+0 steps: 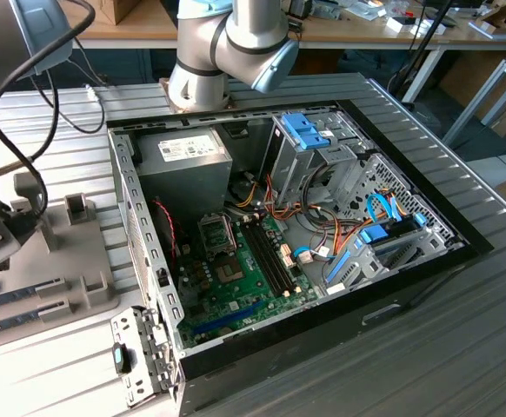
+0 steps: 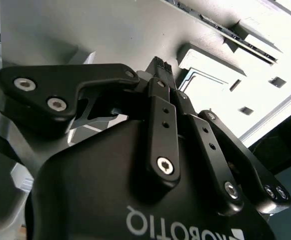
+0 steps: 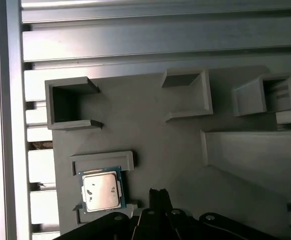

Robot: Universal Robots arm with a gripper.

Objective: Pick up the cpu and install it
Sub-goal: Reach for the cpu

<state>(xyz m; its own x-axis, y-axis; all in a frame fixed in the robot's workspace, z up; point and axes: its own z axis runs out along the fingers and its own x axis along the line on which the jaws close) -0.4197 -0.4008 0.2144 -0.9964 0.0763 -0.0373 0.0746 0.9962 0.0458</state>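
CPU [image 3: 102,189] lies flat, metal top up, between two raised ledges of the grey fixture plate [image 3: 150,125] on the desk [image 3: 135,50], with the end effector [image 3: 158,194] clenched, empty and positioned just beside it.

From high up, the exterior view looks down at a slant over the open computer case [image 1: 140,217] on the slatted counter [image 1: 462,330], with the grey tray [image 1: 70,261] at the exterior view's left. Both wrist views hang close to that tray. The first wrist view faces straight down on it, while the second wrist view peers along the end effector [image 2: 160,65] from just behind.
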